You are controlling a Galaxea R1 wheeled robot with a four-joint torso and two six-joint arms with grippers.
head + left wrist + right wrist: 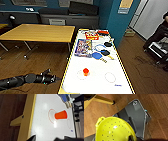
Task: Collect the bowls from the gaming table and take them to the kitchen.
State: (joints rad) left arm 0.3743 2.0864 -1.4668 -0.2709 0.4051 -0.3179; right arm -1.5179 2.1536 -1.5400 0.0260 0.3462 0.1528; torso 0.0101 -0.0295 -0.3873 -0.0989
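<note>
Orange-red bowl (85,71) sits on the white top of the gaming table (120,75), at the near end, just at the edge of a thin red circle printed on the surface. From the left wrist camera that same bowl (61,115) shows as a tapered cup shape, standing on the table with its shadow spilling into the red ring. Further up the table from the bowl lie the blue paddles (97,55) and black paddles (106,52), then a colourful box (83,47) and a red-and-yellow box (92,36) toward the far end.

Left gripper (51,78) hangs low beside the table's yellow rim, off to the side of the bowl and well apart from it, arm reaching in over the wooden floor (37,62). Whether its jaws are spread or closed, I cannot tell.

Over on the right wrist camera, the yellow-green bowl (114,130) looms big and close, dotted with small holes and with a little handle loop on its side, above the robot's dark base (137,115) and the floor. Right jaws: cannot tell either, the bowl hides them.

To the left of the gaming table stands a wide wooden-topped table (37,32). A person (162,30) is at the far side of the room.
</note>
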